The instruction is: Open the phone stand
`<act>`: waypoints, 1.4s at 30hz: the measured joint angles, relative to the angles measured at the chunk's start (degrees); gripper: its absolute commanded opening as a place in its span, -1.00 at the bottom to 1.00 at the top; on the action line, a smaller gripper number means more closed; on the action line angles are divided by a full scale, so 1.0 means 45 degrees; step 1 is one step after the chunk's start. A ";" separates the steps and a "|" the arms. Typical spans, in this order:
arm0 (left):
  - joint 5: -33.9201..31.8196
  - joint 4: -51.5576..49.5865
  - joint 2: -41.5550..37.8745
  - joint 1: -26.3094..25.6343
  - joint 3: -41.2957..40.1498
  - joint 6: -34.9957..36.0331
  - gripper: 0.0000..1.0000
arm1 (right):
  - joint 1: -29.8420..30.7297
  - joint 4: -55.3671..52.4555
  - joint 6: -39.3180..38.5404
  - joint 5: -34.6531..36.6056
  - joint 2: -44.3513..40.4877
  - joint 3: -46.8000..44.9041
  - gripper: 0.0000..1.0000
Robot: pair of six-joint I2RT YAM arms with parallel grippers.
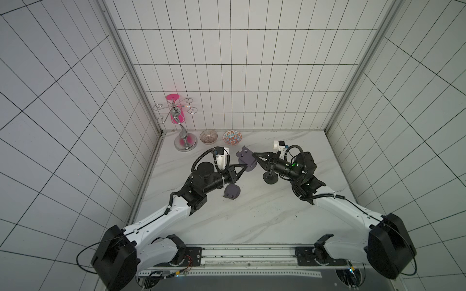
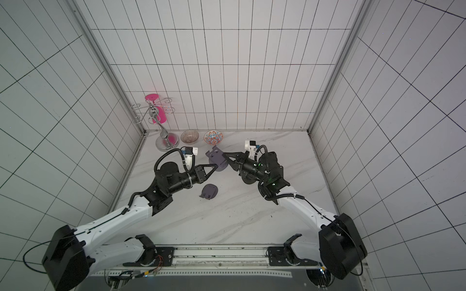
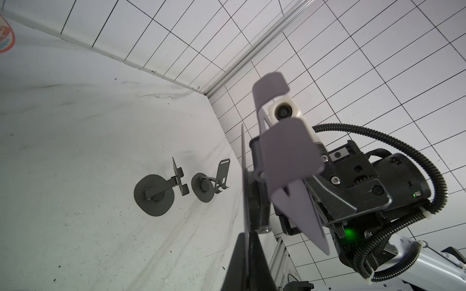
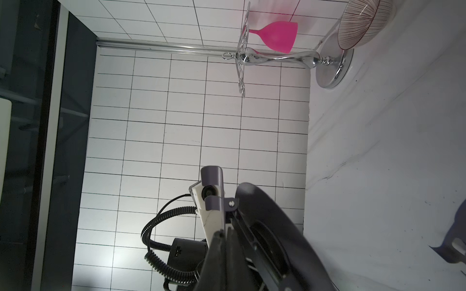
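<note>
The phone stand (image 1: 245, 158) (image 2: 216, 159) is hanging in the air over the far middle of the desk (image 1: 252, 216), between the two arms. The left end effector (image 1: 246, 165) (image 2: 216, 166) is clenching on the edge of its round base, and the right end effector (image 1: 253, 154) (image 2: 225, 154) is clenching on it from the opposite side, so both are grasping the same phone stand. Its plate with the two hooks is tilting up toward the back wall. In the left wrist view the plate (image 3: 290, 156) is standing apart from the thin base edge, and in the right wrist view the base (image 4: 267, 216) is filling the foreground.

A second grey stand (image 1: 231, 192) (image 2: 209, 192) is lying folded flat on the desk just beside the left arm. Two black stands (image 3: 153, 195) (image 3: 203, 187) are sitting on the desk near the right arm. Two bowls (image 1: 208, 136) (image 1: 232, 137) are sitting along the back wall, next to a chrome rack (image 1: 185, 144) that is carrying a pink glass (image 1: 176, 117).
</note>
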 measured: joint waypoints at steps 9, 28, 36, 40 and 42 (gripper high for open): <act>0.1219 0.0529 0.1020 0.0704 -0.0131 0.0073 -1.00 | -0.0039 -0.1316 -0.0049 0.0369 0.0000 0.0146 -1.00; 0.3031 0.2127 0.3021 0.1321 -0.0248 -0.1103 -1.00 | -0.0253 -0.3648 -0.0350 0.0899 -0.0238 0.0374 -1.00; 0.3138 0.2055 0.3094 0.1321 -0.0126 -0.1263 -1.00 | -0.0282 -0.3866 -0.0442 0.0928 -0.0476 0.0374 -1.00; 0.3390 0.2749 0.3109 0.1384 -0.0325 -0.1511 -1.00 | -0.0316 -0.3827 -0.0427 0.0831 -0.0544 0.0374 -1.00; 0.3546 0.3113 0.3109 0.1413 -0.0384 -0.1622 -1.00 | -0.0321 -0.3721 -0.0423 0.0743 -0.0573 0.0374 -1.00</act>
